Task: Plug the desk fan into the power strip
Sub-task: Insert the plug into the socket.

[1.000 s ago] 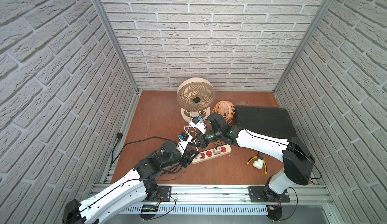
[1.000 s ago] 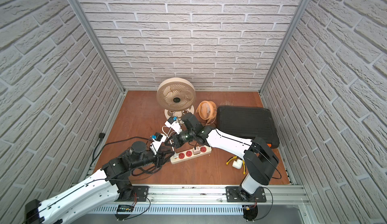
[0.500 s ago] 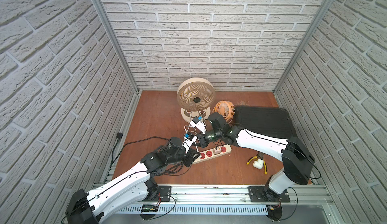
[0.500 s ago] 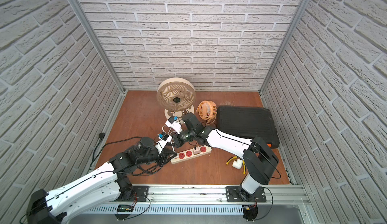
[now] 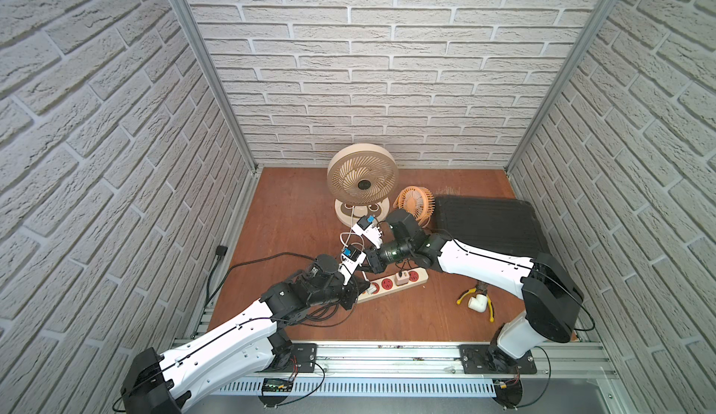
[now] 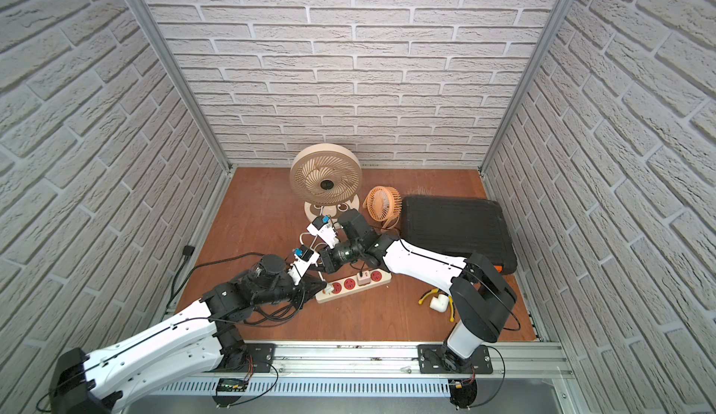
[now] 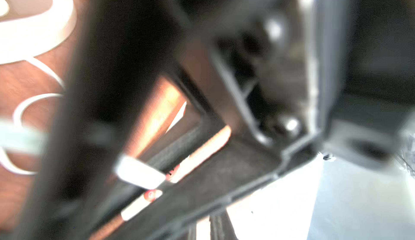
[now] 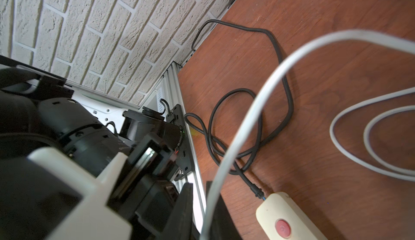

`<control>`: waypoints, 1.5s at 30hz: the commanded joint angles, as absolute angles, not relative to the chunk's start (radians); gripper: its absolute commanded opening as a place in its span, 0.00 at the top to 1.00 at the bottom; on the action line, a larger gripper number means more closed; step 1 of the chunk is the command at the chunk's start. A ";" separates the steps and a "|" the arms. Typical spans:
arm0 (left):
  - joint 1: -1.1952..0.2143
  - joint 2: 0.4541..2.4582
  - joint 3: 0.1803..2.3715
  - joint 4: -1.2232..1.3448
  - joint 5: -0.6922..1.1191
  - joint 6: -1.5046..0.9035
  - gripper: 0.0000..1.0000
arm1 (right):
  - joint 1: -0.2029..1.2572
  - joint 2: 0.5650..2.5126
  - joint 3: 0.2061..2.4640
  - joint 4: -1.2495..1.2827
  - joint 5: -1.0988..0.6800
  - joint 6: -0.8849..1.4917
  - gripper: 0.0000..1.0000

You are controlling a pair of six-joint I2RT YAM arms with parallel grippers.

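power strip [image 5: 389,282] lying flat on the wooden tabletop [image 5: 294,214], near the front rail, between the two arms, angled slightly; in both top views red socket faces in a row, a small pinkish adapter [image 6: 363,276] seated in one of them. in the right wrist view, rounded cream end of the strip [image 8: 276,207] with red button [image 8: 283,228] and thick black cord [image 8: 285,88] looping away toward the side wall.

beige desk fan [image 5: 362,185] upright at the back wall, well apart from the strip; thin white cable [image 5: 350,234] trailing from its base toward the grippers, seen close and blurred in the right wrist view [image 8: 258,106].

left gripper [image 6: 321,285] low at the strip's cord end, touching or just beside a small white piece [image 6: 329,287], probably the fan's plug; left wrist view too blurred to tell whether the jaws are parted or clamped. right gripper [image 6: 323,263] just above the same end, beside the white cable; jaw state likewise not readable.

handling, as judged: strip light, rigid, smooth-shelled, likely to slide or pivot on the bare wood under a plug's push; stiff black cord apt to tug it askew. best held down on the bare cream end or pinched across the long edges, clear of the socket faces. plug small and hard, to be gripped on its flat sides; cable soft and springy, a poor handle.
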State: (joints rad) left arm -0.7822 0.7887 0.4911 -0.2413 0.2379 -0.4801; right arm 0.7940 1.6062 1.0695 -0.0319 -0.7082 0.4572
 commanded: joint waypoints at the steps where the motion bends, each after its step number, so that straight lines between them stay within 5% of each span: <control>1: -0.819 0.778 0.536 -0.281 0.096 -0.425 1.00 | 0.793 1.513 1.053 -0.132 -0.598 0.412 0.62; 9: -0.878 0.879 0.563 -0.261 -0.074 -0.316 1.00 | 0.784 1.217 0.942 -0.406 -0.261 0.409 0.02; 10: -0.888 0.898 0.560 -0.241 -0.083 -0.299 1.00 | 0.784 1.173 0.925 -0.434 -0.224 0.416 0.00; 22: -0.897 1.014 0.484 -0.029 0.009 -0.159 1.00 | 0.734 0.674 0.671 -0.574 -0.050 0.573 0.01; 45: -0.897 1.130 0.492 -0.049 -0.001 -0.155 1.00 | 0.571 0.571 0.520 -0.514 -0.248 0.632 0.01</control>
